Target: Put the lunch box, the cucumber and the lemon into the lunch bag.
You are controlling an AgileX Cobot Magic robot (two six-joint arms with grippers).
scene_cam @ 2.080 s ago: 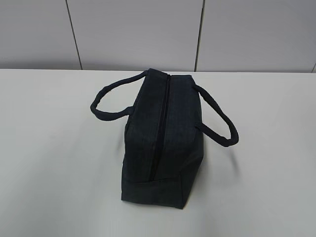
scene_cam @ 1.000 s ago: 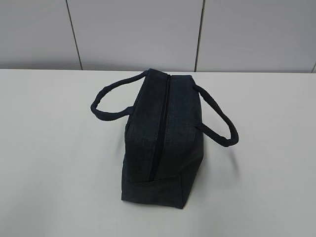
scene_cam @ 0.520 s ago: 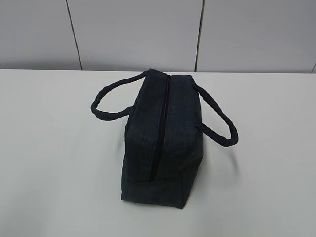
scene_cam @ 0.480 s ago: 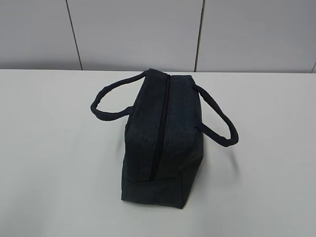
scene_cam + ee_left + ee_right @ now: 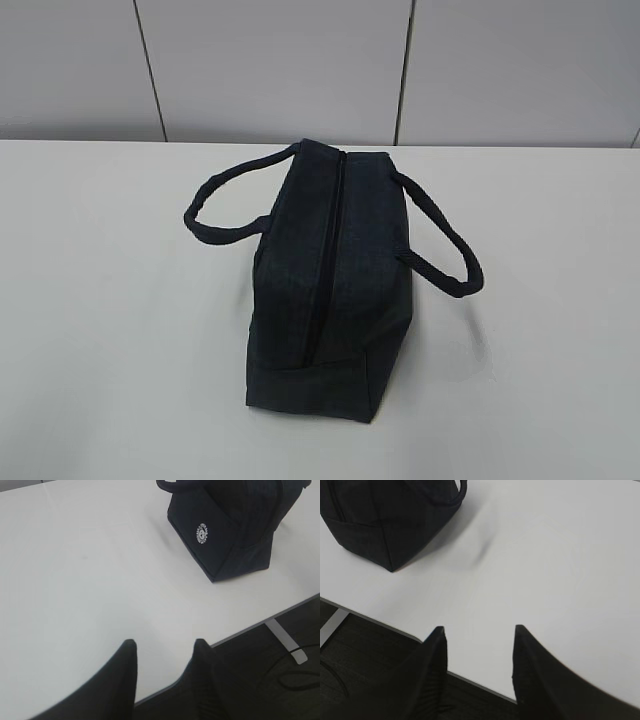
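Nothing has shifted: the zipped lunch bag (image 5: 330,290) sits alone on the table (image 5: 110,330); my left tool (image 5: 165,647) and right tool (image 5: 479,632) hang open, empty, apparently finished.

The left arm's black two-fingered gripper (image 5: 165,647) showed only in its own wrist view, rising from the bottom edge with its tips pointing toward twelve o'clock. Its two dark, tapered fingers (image 5: 125,667) stood apart with a clear gap between them, and nothing lay in that gap. The right arm's black two-fingered gripper (image 5: 479,635) appeared likewise in its wrist view, its fingers (image 5: 436,652) spread wide and holding nothing. Neither arm reached into the exterior view. The wrists and upper links stayed out of sight.
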